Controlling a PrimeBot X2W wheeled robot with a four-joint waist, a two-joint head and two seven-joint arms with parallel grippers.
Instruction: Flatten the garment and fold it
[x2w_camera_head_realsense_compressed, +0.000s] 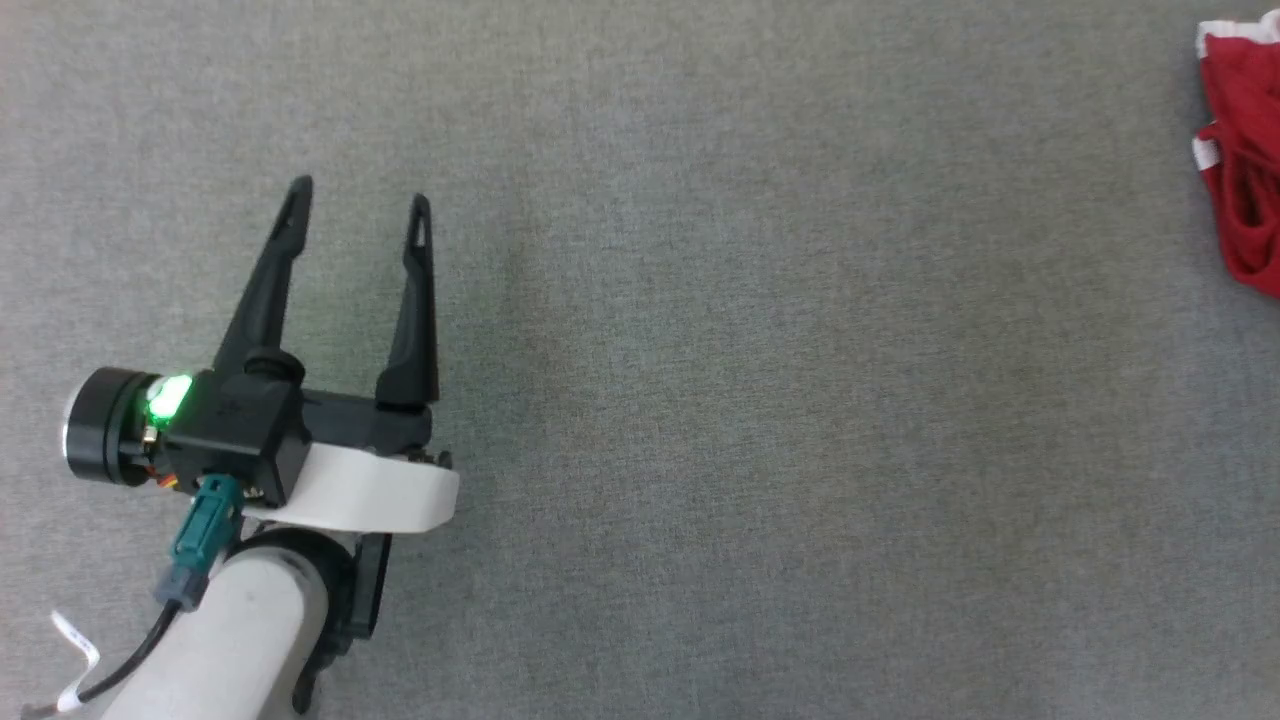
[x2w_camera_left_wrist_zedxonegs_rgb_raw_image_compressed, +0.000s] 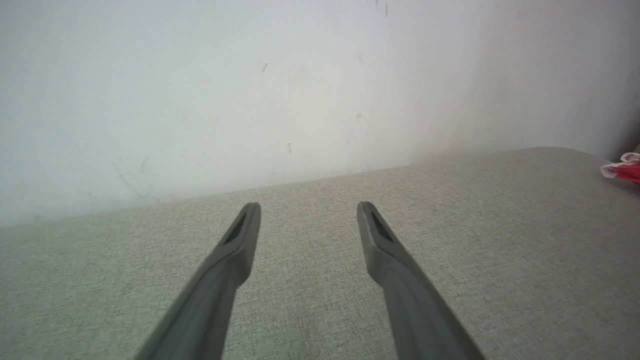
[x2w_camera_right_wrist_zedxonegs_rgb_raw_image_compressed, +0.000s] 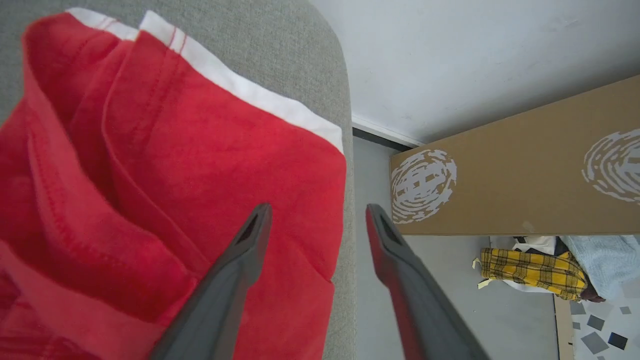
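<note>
Away at the right edge of the head view, the garment (x2w_camera_head_realsense_compressed: 1245, 150) lies bunched on the grey surface (x2w_camera_head_realsense_compressed: 700, 400), red with white trim and cut off by the frame. The right wrist view has it close up in deep folds, reaching the surface's edge. The right gripper (x2w_camera_right_wrist_zedxonegs_rgb_raw_image_compressed: 318, 212) hangs there with its fingers apart, one over the red fabric, the other past the edge and above the floor (x2w_camera_right_wrist_zedxonegs_rgb_raw_image_compressed: 500, 325). Whether either finger touches the fabric cannot be told. The left gripper (x2w_camera_head_realsense_compressed: 360, 195) is well apart from the garment, over bare surface, fingers spread and holding nothing. A white wall (x2w_camera_left_wrist_zedxonegs_rgb_raw_image_compressed: 250, 75) rises behind the surface. Beside it stands a cardboard box (x2w_camera_right_wrist_zedxonegs_rgb_raw_image_compressed: 525, 175), with a yellow plaid cloth (x2w_camera_right_wrist_zedxonegs_rgb_raw_image_compressed: 530, 270) on the floor.
</note>
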